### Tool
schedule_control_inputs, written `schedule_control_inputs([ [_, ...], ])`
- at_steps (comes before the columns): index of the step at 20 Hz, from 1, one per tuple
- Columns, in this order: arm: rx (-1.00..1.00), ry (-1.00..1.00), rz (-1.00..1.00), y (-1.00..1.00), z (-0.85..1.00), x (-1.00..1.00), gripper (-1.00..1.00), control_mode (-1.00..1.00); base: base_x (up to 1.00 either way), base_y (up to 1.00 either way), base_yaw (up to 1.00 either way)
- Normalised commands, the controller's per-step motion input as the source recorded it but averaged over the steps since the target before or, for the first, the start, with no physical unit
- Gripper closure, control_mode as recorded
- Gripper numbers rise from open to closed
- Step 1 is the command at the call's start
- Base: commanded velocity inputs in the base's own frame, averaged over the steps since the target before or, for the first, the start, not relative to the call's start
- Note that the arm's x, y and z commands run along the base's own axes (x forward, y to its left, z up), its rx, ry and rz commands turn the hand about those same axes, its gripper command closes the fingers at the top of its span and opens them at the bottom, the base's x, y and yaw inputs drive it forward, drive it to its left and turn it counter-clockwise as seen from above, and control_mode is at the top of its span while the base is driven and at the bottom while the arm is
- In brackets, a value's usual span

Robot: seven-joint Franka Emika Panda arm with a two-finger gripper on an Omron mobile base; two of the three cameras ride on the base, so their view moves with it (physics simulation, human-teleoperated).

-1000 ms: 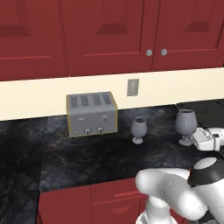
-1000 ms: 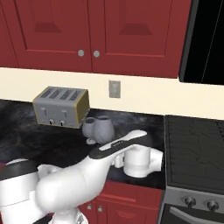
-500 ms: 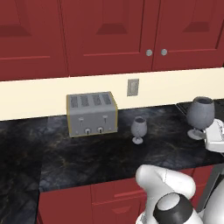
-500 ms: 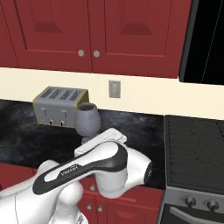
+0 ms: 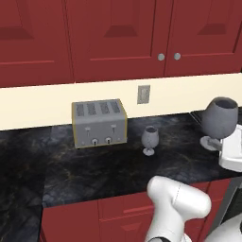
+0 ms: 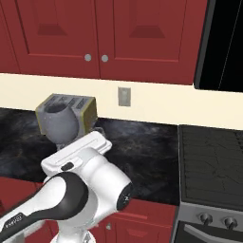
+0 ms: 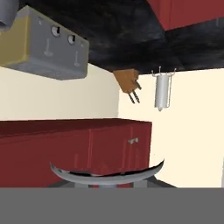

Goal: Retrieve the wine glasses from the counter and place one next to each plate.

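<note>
Lifted clear of the counter (image 5: 94,170), one wine glass (image 5: 220,118) now rides in the gripper (image 5: 226,147), whose jaws are clamped tight on its stem, where a second ago it stood near the worktop's right end. Its twin (image 5: 150,139) waits mid-counter, right of the toaster (image 5: 99,122). The carry toward the plates can likely begin.

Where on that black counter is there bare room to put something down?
The counter is bare in front of the toaster and left of it. More bare top lies between the standing wine glass and the stove. It is taken up only by the toaster and that glass.
</note>
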Motion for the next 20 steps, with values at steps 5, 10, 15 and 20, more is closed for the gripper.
schedule_control_inputs([
  [5, 0.00, -0.03, 0.00, 0.05, 0.12, -0.19, 1.00, 1.00, -0.76, -0.02, -0.21],
  [10, 0.00, 0.00, 0.00, 0.00, 0.00, 0.00, 1.00, 1.00, -0.08, -0.03, -0.92],
  [15, 0.00, 0.00, 0.00, 0.00, 0.00, 0.00, 1.00, 1.00, 0.00, 0.00, -1.00],
  [20, 0.00, 0.00, 0.00, 0.00, 0.00, 0.00, 1.00, 1.00, 0.00, 0.00, -1.00],
])
